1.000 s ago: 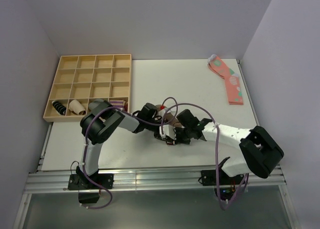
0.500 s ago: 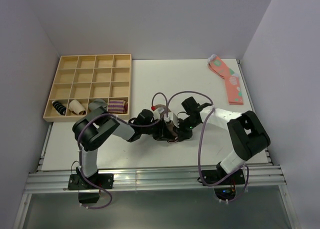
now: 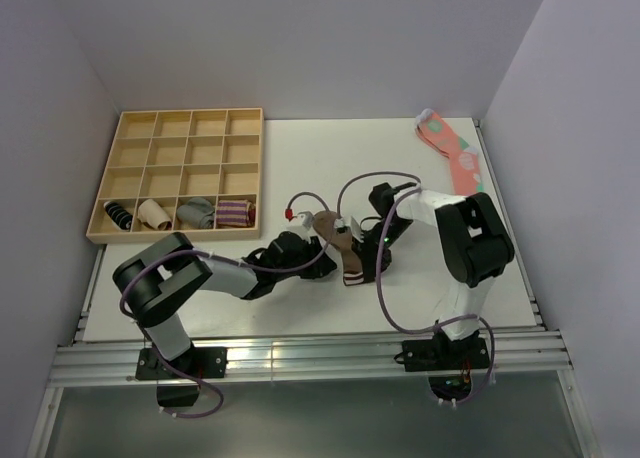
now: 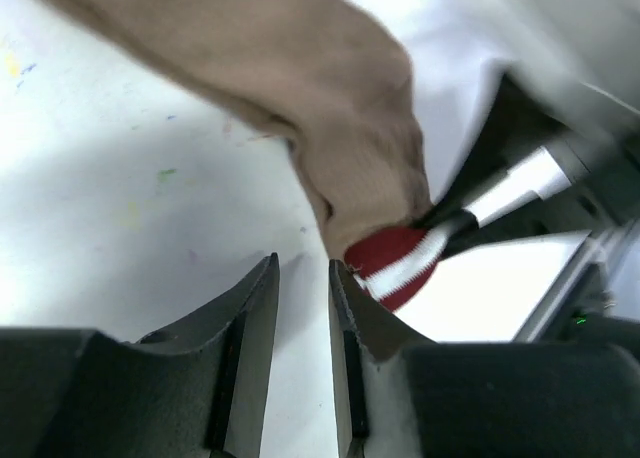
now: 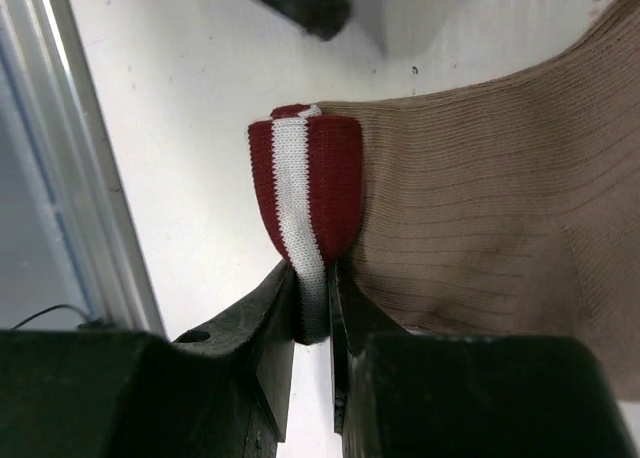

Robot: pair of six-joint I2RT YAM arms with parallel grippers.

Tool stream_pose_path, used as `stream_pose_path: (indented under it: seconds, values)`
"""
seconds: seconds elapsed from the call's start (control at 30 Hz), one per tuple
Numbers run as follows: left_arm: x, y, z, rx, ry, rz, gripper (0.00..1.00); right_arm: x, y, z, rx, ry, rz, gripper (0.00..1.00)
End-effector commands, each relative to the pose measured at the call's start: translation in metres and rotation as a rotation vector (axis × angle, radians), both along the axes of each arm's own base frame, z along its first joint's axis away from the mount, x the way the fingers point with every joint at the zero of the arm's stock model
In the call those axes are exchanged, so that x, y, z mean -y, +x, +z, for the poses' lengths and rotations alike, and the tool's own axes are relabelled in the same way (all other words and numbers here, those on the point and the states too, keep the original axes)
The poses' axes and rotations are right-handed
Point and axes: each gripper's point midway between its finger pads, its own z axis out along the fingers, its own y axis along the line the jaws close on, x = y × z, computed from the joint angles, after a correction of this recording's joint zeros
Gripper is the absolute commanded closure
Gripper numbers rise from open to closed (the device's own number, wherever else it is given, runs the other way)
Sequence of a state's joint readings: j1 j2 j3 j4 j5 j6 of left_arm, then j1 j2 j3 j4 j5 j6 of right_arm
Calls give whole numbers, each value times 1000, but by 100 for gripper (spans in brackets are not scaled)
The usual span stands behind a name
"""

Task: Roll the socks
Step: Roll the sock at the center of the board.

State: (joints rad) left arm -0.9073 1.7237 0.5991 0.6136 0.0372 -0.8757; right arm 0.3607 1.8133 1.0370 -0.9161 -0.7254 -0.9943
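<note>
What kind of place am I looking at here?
Probably a robot test bench: bare walls box in a white table, a left arm and right arm are bolted at its near edge, and a wooden tray holds rolled socks.

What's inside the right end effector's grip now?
The striped cuff of the tan sock, pinched by the right end effector. How far it runs between the fingers is covered.

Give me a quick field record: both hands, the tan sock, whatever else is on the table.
right hand: shut on the striped cuff
left hand: slightly open, empty, beside the cuff
tan sock: laid out lengthwise, not yet rolled
pink sock: far right corner, untouched
wooden tray: far left, bundles in its near row
</note>
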Motion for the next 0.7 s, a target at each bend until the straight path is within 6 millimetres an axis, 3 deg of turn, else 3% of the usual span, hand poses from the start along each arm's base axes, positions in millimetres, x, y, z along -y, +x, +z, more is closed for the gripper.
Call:
stream_pose_path:
  seconds: [0.0,0.3,0.67]
  values:
    - [-2,12,27,243,58,16,68,8,-13,9,-130,-23,6,86]
    - [26,-15,55,516,66,-151,66,12,-11,10,-305,-69,-84,86]
    - [61,-31,41,578,83,-359,61,19,-3,1,-423,-147,-169,86]
